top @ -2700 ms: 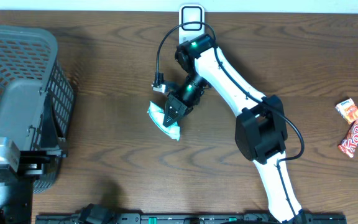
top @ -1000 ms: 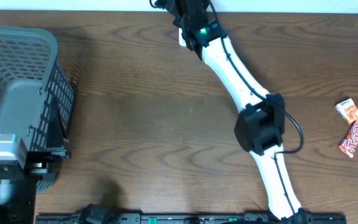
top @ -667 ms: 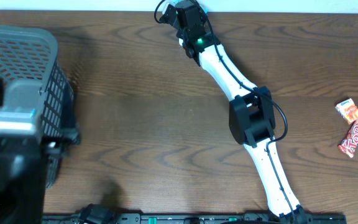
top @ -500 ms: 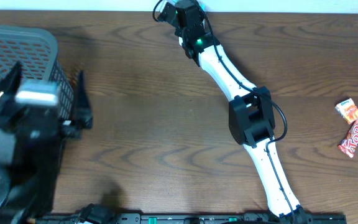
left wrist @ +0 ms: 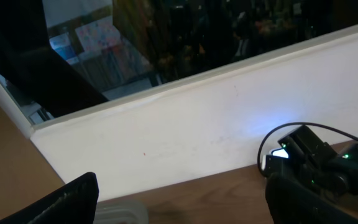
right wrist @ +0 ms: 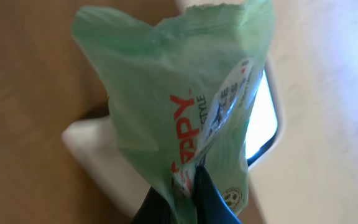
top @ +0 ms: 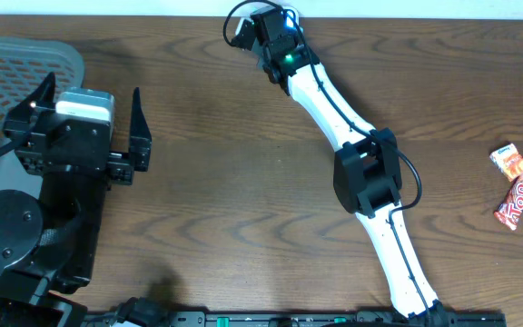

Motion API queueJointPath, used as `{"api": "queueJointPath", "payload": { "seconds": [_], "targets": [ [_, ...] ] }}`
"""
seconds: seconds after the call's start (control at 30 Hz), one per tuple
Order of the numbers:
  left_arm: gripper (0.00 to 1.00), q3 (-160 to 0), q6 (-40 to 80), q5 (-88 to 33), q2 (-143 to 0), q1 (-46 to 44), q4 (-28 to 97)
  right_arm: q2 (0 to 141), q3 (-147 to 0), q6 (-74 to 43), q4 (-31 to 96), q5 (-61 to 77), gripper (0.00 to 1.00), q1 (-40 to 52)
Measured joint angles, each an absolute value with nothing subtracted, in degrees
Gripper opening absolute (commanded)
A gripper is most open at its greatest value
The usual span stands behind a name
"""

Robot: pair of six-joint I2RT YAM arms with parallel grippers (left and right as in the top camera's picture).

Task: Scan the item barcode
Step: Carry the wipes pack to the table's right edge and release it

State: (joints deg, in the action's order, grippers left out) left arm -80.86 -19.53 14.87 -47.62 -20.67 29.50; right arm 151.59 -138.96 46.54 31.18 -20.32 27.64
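You see the right gripper (right wrist: 194, 186) pinching the green packet (right wrist: 179, 106) by one edge, just in front of the white scanner (right wrist: 263, 118). Well to the left of the scanner, the left gripper (top: 92, 104) stands spread wide near the basket (top: 25, 54).

The wooden table (top: 225, 182) bears a mesh basket (top: 7, 64) left, orange packet (top: 513, 161) and red bar (top: 518, 203) right.

The right gripper (right wrist: 190, 190) has carried the green packet (right wrist: 166, 106) from the middle of the table (top: 234, 182) to its far edge. The left gripper (top: 93, 91) has moved to the right edge of the basket (top: 21, 56) on the left.
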Motion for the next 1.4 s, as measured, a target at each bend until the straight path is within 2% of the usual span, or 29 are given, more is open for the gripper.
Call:
{"api": "queueJointPath", "payload": {
  "seconds": [0.07, 0.37, 0.5, 0.53, 0.67, 0.87, 1.03, 1.23, 1.4],
  "targets": [
    [0.86, -80.9, -19.5, 14.9, -47.6, -20.7, 29.3, 150.6, -139.0, 45.4, 35.6, -20.4, 0.01, 28.2],
    [0.86, -80.9, -19.5, 14.9, -47.6, -20.7, 26.8, 142.1, -138.1, 35.6, 71.8, -17.3, 0.01, 30.6],
    [0.86, -80.9, -19.5, 14.9, -47.6, -20.7, 26.3, 135.4, -138.1, 31.9, 81.3, -4.3, 0.01, 28.5],
    [0.86, -80.9, -19.5, 14.9, -47.6, -20.7, 25.9, 132.4, -138.1, 31.9, 84.4, 3.9, 0.01, 26.4],
    [0.86, -80.9, -19.5, 14.9, -47.6, -20.7, 25.2, 127.3, -138.4, 32.3, 90.8, 21.0, 0.01, 18.9],
    [0.86, -80.9, -19.5, 14.9, -47.6, -20.7, 25.1, 127.1, -138.0, 33.2, 97.1, 27.8, 0.01, 10.6],
    [0.86, -80.9, -19.5, 14.9, -47.6, -20.7, 24.9, 127.1, -137.9, 27.7, 96.2, 19.0, 0.01, 4.1],
    [0.86, -80.9, -19.5, 14.9, -47.6, -20.7, 24.7, 127.1, -137.2, 10.6, 91.0, -6.2, 0.01, -5.1],
    [0.86, -80.9, -19.5, 14.9, -47.6, -20.7, 24.6, 127.1, -131.6, 0.4, 86.5, -17.0, 0.01, -12.1]
  ]
}}
